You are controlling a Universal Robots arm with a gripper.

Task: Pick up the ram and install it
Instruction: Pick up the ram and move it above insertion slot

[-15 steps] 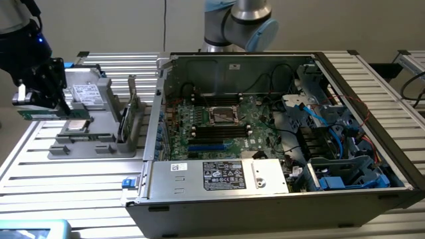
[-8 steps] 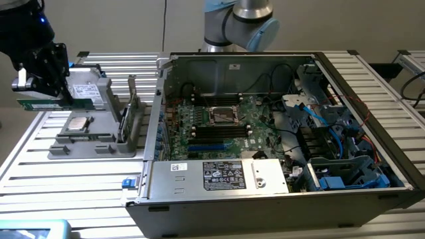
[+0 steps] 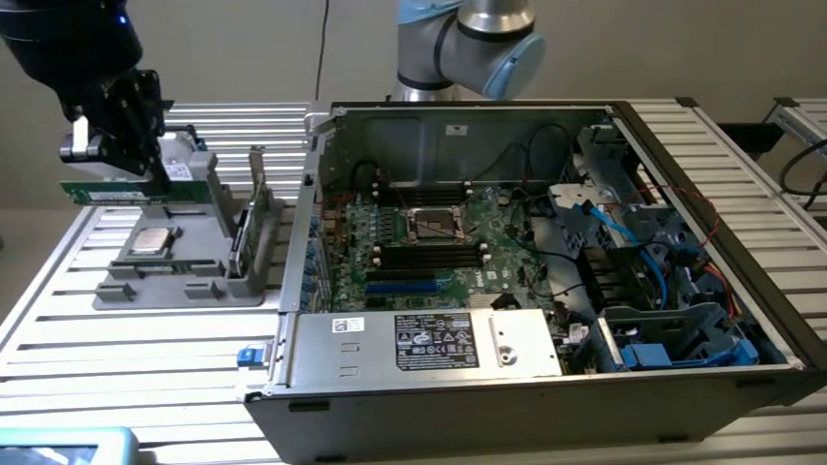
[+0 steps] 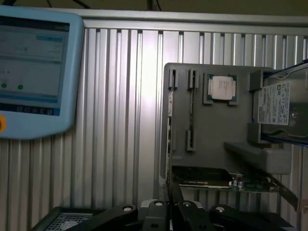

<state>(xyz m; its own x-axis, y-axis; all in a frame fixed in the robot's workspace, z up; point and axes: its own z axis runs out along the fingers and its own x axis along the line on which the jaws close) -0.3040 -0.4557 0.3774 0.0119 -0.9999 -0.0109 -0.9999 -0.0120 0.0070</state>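
Near the table's [image 3: 130, 349] left edge in the exterior view, the dark gripper [image 3: 145, 172] hangs over a grey holder [image 3: 194, 276], its fingers pressed together on the ram [image 3: 110, 193]. The green stick is pinched at its upper edge, lies level along its length and sits high above the holder's front part. On the holder's flat face just below lies a square silver processor chip [image 3: 153, 240], apart from the ram. At the table's front left corner a pale blue screen unit [image 3: 58, 448] shows. Further toward the exterior view's right, an open computer case [image 3: 517, 387] stands on the table beside the holder. The green motherboard [image 3: 491, 276] lies inside, with long black memory slots [image 3: 427, 254] on both sides of the processor socket [image 3: 437, 225]. Blue cables [image 3: 614, 228] and a drive bay [image 3: 672, 339] fill the case's right end. In the wrist view the gripper's black fingers [image 4: 159, 211] sit close together over the holder, and a labelled hard drive [image 4: 281, 108] stands at its far end.
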